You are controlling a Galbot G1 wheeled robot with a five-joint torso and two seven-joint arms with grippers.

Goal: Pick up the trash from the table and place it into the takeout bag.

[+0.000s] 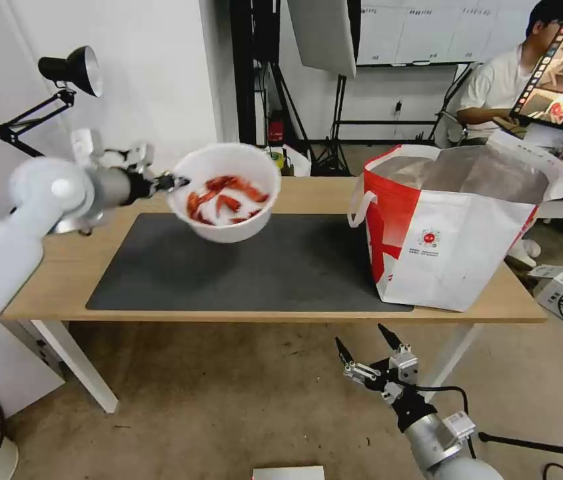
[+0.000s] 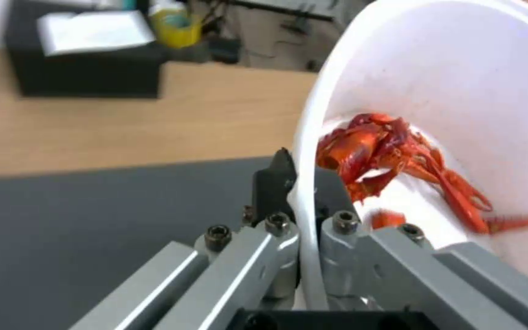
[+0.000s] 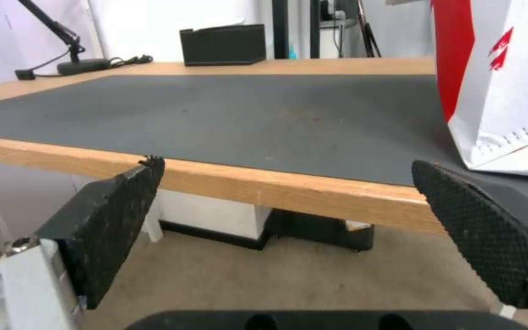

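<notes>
Stretching under the left pincer (image 1: 173, 181) is the light-wood worktop (image 1: 61, 280), its dark grey mat (image 1: 254, 273) bare, with beige floor in front and a black desk lamp (image 1: 71, 67) behind the arm. That pincer is reaching out level from the robot's left side, clamping the left rim of the white bowl (image 1: 224, 190) and holding it tilted in the air above the mat; red crayfish shells (image 2: 386, 160) are lying inside it. To the right of the bowl, the takeout bag (image 1: 454, 227) is standing open on the worktop, showing a small round red logo (image 1: 429, 239), its lettering unreadable. The right pincer (image 1: 366, 345) is hanging spread wide below the worktop's front edge.
</notes>
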